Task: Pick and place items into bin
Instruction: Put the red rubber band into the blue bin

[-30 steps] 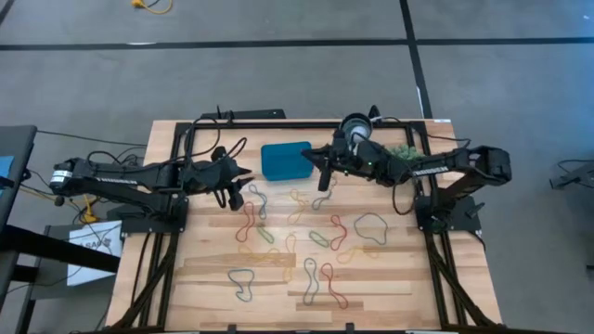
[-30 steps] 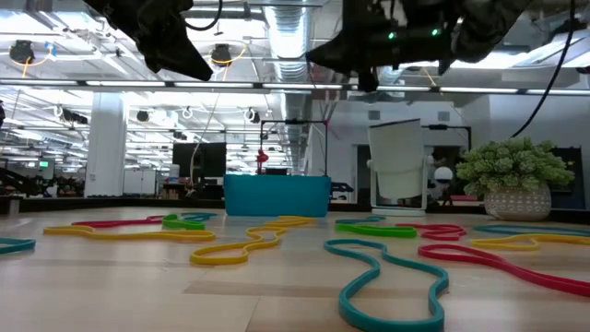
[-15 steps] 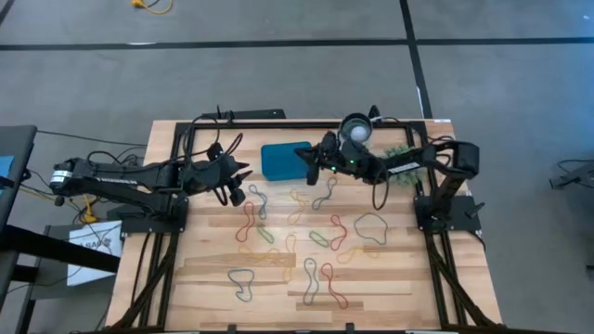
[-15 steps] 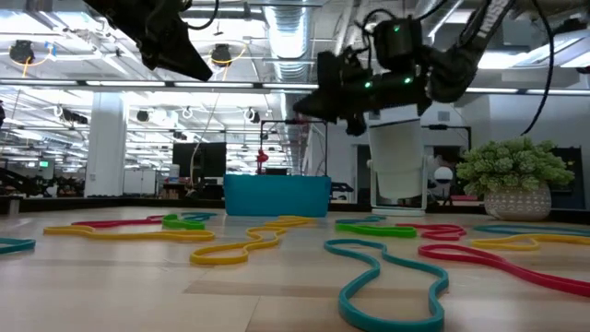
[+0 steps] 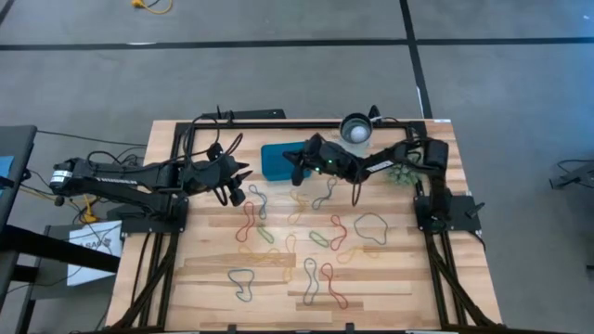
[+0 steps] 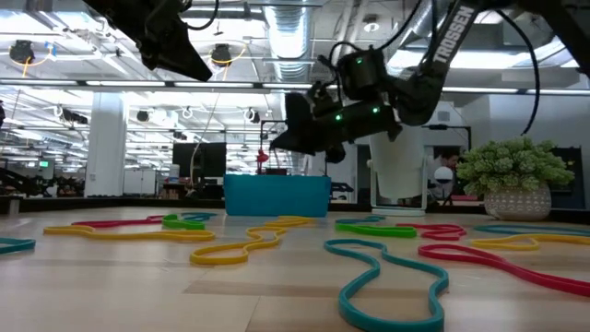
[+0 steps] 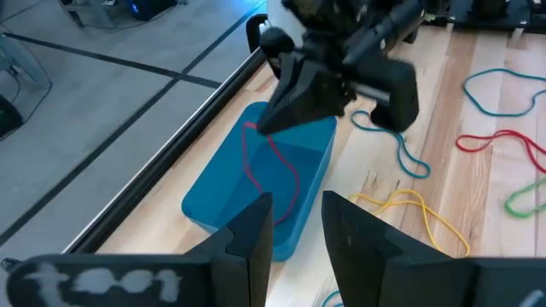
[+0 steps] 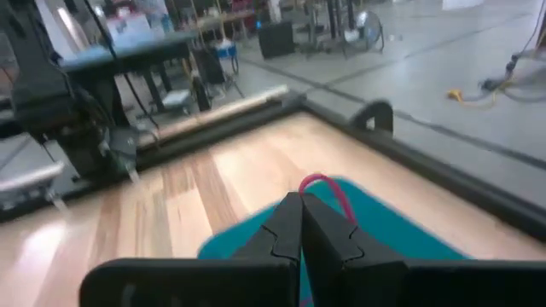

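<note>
We've got a red band (image 7: 271, 166) dangling into the teal bin (image 5: 278, 160), pinched at its top end by the right gripper (image 5: 297, 165), fingers pressed tight on it w/ just a pink-red loop poking out past the tips in the right wrist view; the lower part of the band hangs inside the bin, can't tell if it touches the floor of it. Bin sits at the far side of the table (image 5: 213, 278), roughly centre, a bit left of the round white-and-metal cup (image 5: 355, 130); right gripper is over the bin's right half, arm reaching in from the right.

Rest of the bands (image 5: 311, 243) are still spread over the wood nearer to us; yellow, red, green, teal, grey ones, mostly centre and right, none touching the bin afaict. Left gripper (image 5: 237, 183) hovers just left of the bin, above the table, fingers (image 7: 256, 234) spread a bit w/ nothing between them. Green spiky plant (image 6: 514, 175) sits far right, near the cup.
</note>
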Tool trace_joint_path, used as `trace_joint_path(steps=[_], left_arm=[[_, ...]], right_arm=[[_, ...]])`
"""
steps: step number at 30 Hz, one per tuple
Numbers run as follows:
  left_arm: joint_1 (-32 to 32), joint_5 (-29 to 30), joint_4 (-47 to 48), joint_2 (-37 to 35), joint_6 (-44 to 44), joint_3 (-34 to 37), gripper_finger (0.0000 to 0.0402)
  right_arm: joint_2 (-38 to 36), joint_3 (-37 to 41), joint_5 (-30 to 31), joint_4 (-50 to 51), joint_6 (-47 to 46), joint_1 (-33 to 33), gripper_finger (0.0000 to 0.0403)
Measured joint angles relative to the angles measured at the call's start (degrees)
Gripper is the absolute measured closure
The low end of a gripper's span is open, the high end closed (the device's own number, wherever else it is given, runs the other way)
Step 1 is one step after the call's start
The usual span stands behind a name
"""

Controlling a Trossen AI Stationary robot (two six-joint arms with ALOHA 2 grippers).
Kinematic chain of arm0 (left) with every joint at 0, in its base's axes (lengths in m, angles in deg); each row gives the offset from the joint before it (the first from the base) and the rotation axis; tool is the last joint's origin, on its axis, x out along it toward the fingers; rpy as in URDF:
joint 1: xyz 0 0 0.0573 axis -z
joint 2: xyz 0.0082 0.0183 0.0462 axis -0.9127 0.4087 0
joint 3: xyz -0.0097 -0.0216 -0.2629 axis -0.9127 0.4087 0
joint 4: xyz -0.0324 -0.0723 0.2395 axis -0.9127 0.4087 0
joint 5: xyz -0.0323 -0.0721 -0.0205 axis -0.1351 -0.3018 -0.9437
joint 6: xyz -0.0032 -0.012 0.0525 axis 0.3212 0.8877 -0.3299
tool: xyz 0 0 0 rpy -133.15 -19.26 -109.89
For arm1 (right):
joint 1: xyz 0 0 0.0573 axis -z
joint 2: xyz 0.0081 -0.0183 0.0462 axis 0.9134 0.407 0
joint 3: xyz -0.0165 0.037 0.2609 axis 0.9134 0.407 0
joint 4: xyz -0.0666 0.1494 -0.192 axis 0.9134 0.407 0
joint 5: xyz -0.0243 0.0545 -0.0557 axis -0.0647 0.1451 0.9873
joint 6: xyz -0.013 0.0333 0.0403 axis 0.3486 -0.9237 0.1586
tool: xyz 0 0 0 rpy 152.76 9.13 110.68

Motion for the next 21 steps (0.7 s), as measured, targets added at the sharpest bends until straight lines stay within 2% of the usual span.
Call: trace_joint_path(steps=[9, 21], left_arm=[[0.0, 0.0, 0.0, 0.0, 0.0, 0.0, 0.0307], [0.0, 0.0, 0.0, 0.0, 0.0, 0.0, 0.0307]], right_arm=[[0.97, -4.06, 0.0, 12.66, 0.13, 0.02, 0.0391], [0.75, -7.35, -0.02, 21.52, 1.63, 0.0, 0.0318]])
